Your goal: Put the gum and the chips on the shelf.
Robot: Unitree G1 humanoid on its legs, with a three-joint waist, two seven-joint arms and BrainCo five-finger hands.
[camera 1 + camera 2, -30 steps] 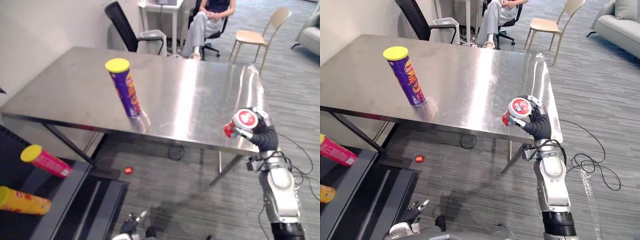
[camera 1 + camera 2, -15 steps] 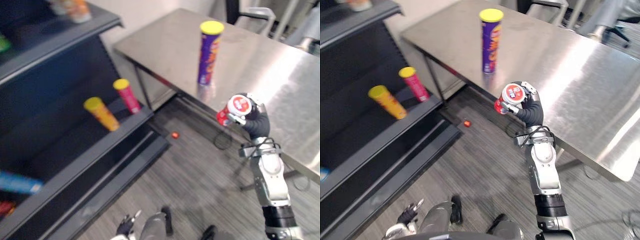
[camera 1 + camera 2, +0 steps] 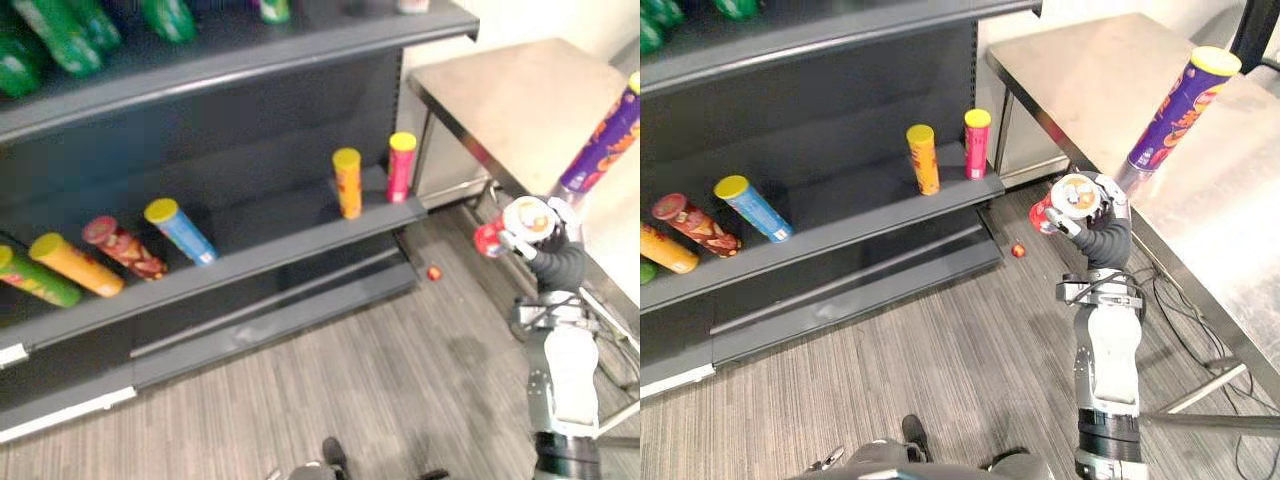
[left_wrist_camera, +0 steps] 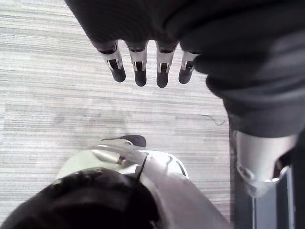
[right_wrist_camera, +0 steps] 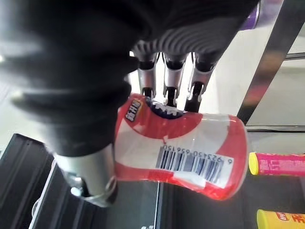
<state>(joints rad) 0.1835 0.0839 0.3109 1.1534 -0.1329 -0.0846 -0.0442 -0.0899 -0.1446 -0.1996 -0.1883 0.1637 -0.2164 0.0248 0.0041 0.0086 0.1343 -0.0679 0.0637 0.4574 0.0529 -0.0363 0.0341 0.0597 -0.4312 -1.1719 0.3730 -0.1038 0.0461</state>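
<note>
Presently the gum tub is held wrapped in the closed right robot hand, well apart from the shelf ahead, the chips can near behind it on the bench; shelved cans could be toppled by careless placement.

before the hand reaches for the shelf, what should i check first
1. Grip on the red-and-white gum canister: ok, the right hand has its fingers curled round it.
2. Free spot on the dark metal shelf: ok, there is a bare stretch between the blue can and the yellow can.
3. Left hand free: ok, fingers straight, holding nothing.
4. Tall purple chips can with yellow lid shelved: not ok, it stands on the steel table.
5. Floor by the shelf: not ok, a small red object lies there.
</note>
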